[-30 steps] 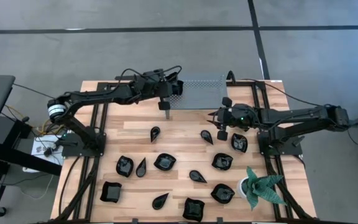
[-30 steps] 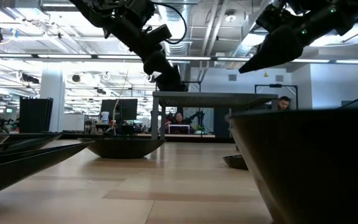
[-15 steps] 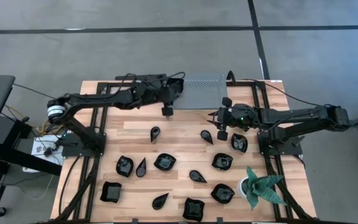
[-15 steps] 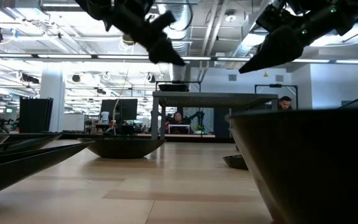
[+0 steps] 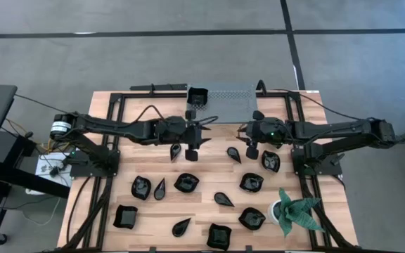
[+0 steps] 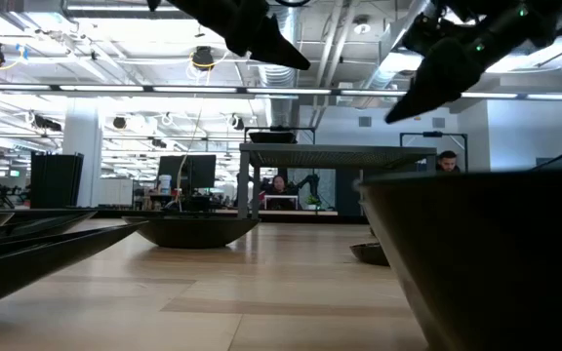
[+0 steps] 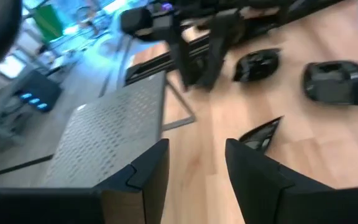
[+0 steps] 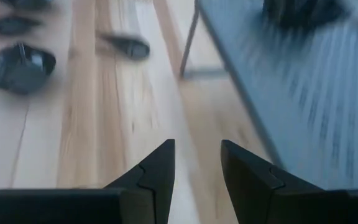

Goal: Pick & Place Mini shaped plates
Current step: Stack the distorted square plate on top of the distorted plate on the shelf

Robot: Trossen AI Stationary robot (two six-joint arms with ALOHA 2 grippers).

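Several glossy black mini shaped plates lie on the wooden table (image 5: 146,137), among them a teardrop (image 5: 176,149) and another teardrop (image 5: 234,153). One square plate (image 5: 197,95) rests on the left end of the grey perforated shelf (image 5: 227,102). My left gripper (image 5: 192,149) hangs open just right of the first teardrop, with nothing between its fingers (image 7: 148,177). My right gripper (image 5: 250,147) is open too and holds nothing. It hangs in front of the shelf, right of the second teardrop.
A green spiky plant (image 5: 297,211) in a white pot stands at the near right corner. The shelf stands on thin legs (image 8: 188,40) along the far edge. Bare wood lies between the shelf and the two teardrops. Black frame rails (image 5: 111,140) run along both table sides.
My left gripper has left the shelf's left end and swung toward the table's near edge, ending above the wood beside a teardrop plate. A square plate now shows on the shelf's left end, where that arm stood before. My right gripper has tipped slightly downward.
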